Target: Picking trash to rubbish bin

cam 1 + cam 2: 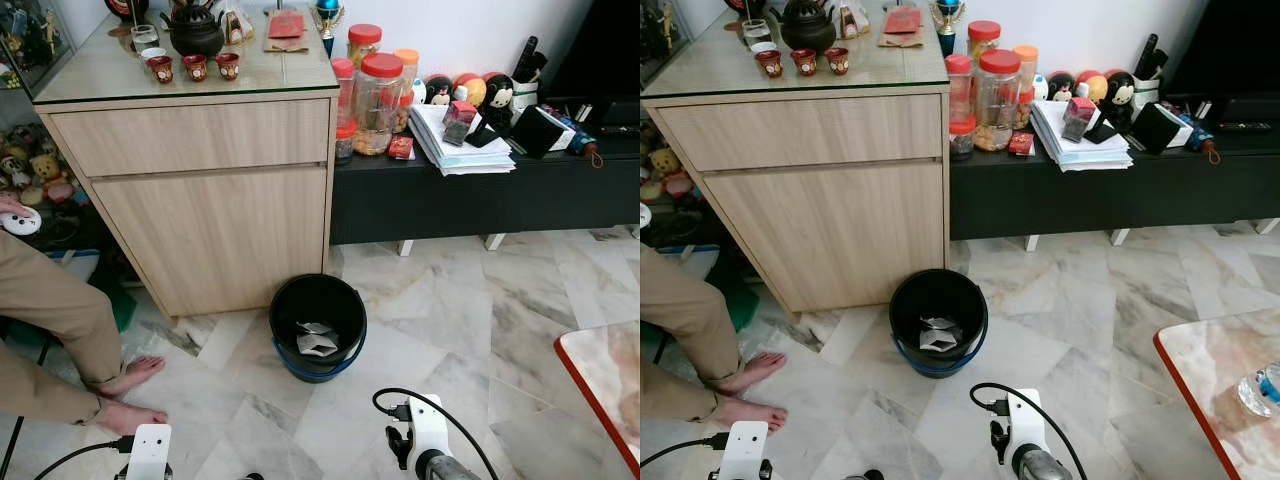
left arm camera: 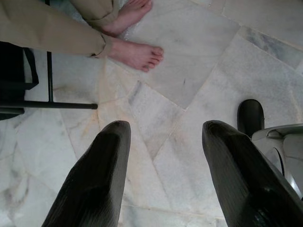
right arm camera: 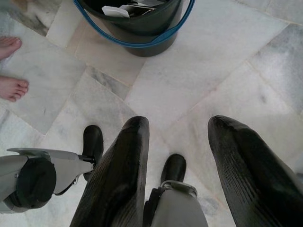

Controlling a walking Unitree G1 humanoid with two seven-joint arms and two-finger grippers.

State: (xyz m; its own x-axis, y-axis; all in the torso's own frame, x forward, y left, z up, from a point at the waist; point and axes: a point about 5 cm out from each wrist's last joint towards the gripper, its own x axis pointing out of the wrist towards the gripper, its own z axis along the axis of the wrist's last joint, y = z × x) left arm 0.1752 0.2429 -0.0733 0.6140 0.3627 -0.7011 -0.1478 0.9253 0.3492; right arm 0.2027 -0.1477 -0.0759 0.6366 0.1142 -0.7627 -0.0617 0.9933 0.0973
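**A:** Where is the rubbish bin (image 1: 318,326)?

**B:** It stands on the marble floor (image 1: 470,300), just in front of the wooden cabinet (image 1: 200,190). It is black and round with a blue handle (image 3: 142,43). It stands straight up with its open mouth facing the ceiling.

**A:** Is anything in it?

**B:** Yes, some crumpled white paper trash (image 1: 317,341) lies at the bottom. I cannot tell which way the pieces point.

**A:** What are the claws doing?

**B:** The left claw (image 2: 163,156) hangs low over the floor with its two black fingers spread apart and nothing between them. The right claw (image 3: 177,151) is spread too, and empty. It points down at the floor near the bin.

**A:** Anyone else there?

**B:** A person's bare feet (image 1: 128,392) rest on the floor to the left of the bin.
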